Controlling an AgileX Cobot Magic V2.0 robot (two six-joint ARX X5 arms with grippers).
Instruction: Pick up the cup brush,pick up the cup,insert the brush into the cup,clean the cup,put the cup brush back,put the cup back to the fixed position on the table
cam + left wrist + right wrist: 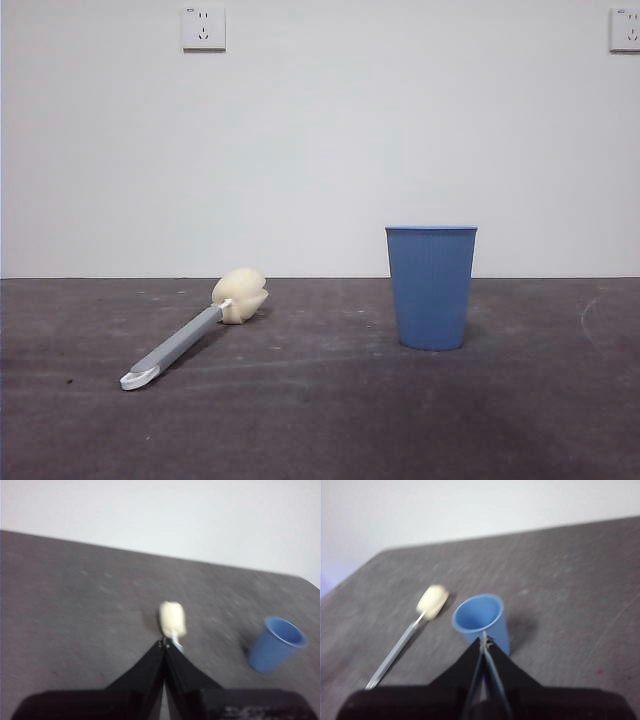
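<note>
The cup brush [195, 333] lies flat on the table [320, 420] at the left, sponge head toward the wall, white looped end toward the front. The blue cup [431, 287] stands upright to its right, apart from it. Neither gripper shows in the front view. In the left wrist view my left gripper [164, 642] is shut and empty, above the table, with the brush's sponge head [172, 618] just beyond its tips and the cup [276, 644] off to one side. In the right wrist view my right gripper [484, 637] is shut and empty, above the table and short of the cup [481, 617]; the brush [410, 632] lies beside it.
A white wall rises behind the table with two sockets [203, 28] high up. The table's corner edges show in both wrist views [305, 577].
</note>
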